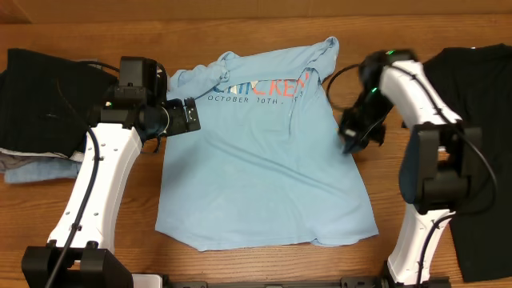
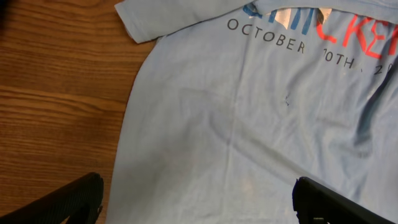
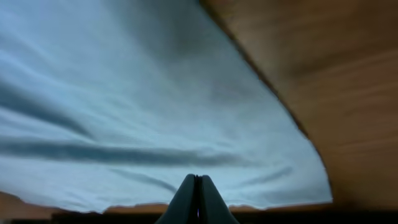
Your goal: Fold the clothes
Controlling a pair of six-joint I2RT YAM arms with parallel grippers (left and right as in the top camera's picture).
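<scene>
The light sky-blue T-shirt (image 1: 264, 160) lies on the wooden table, its body spread out and its top folded down over part of the print, collar towards the far edge, printed lettering near the top. It fills most of the left wrist view (image 2: 261, 124) and the right wrist view (image 3: 137, 106). My left gripper (image 1: 192, 114) is open over the shirt's upper left side, beside the left sleeve, its fingers wide apart above the fabric (image 2: 199, 205). My right gripper (image 1: 352, 142) is at the shirt's right edge, its fingers shut tip to tip (image 3: 198, 186) with nothing seen between them.
A plain black shirt (image 1: 480, 96) lies at the right edge of the table, to the right of the right arm's base. A pile of folded black, grey and dull-blue garments (image 1: 40, 96) sits at the far left. Bare wood (image 2: 56, 93) borders the shirt.
</scene>
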